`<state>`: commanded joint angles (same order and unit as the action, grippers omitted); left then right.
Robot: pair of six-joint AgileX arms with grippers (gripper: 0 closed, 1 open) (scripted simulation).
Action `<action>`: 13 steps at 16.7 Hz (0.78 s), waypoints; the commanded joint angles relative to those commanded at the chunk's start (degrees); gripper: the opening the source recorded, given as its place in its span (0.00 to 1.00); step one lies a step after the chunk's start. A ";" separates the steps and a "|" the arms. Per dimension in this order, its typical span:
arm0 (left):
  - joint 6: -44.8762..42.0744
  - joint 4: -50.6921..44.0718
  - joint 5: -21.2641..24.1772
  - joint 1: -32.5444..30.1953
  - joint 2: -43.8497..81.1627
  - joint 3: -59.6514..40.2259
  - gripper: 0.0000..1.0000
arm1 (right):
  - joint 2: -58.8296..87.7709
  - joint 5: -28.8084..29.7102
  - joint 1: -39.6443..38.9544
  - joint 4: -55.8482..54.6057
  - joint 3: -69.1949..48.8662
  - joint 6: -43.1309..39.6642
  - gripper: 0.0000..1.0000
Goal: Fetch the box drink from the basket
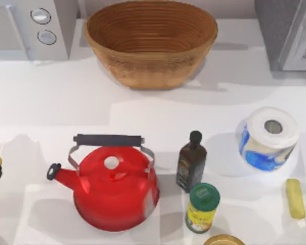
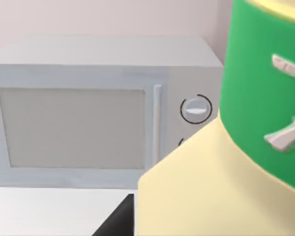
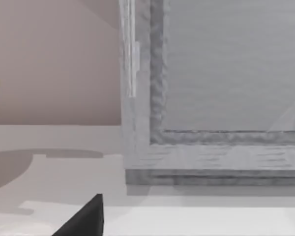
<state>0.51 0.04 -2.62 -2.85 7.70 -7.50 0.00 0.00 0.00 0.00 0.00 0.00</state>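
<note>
Box drink [image 2: 211,191] looms right against my left wrist camera, at the bench's left edge, well clear of the basket [image 1: 151,43]; probably carrying it off. Jaws' state: cannot tell. Next, set it down.

No lettering, brand or number can be read anywhere. The yellow can with the green lid [image 1: 202,208], the dark glass bottle [image 1: 190,162] and the blue-and-white wrapped paper roll [image 1: 268,139] carry labels whose marks stay illegible.
</note>
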 joint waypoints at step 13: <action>0.07 2.69 -0.75 1.00 -3.37 5.72 0.00 | 0.00 0.00 0.00 0.00 0.00 0.00 1.00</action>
<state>0.58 2.73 -3.37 -1.85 4.33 -1.78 0.00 0.00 0.00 0.00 0.00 0.00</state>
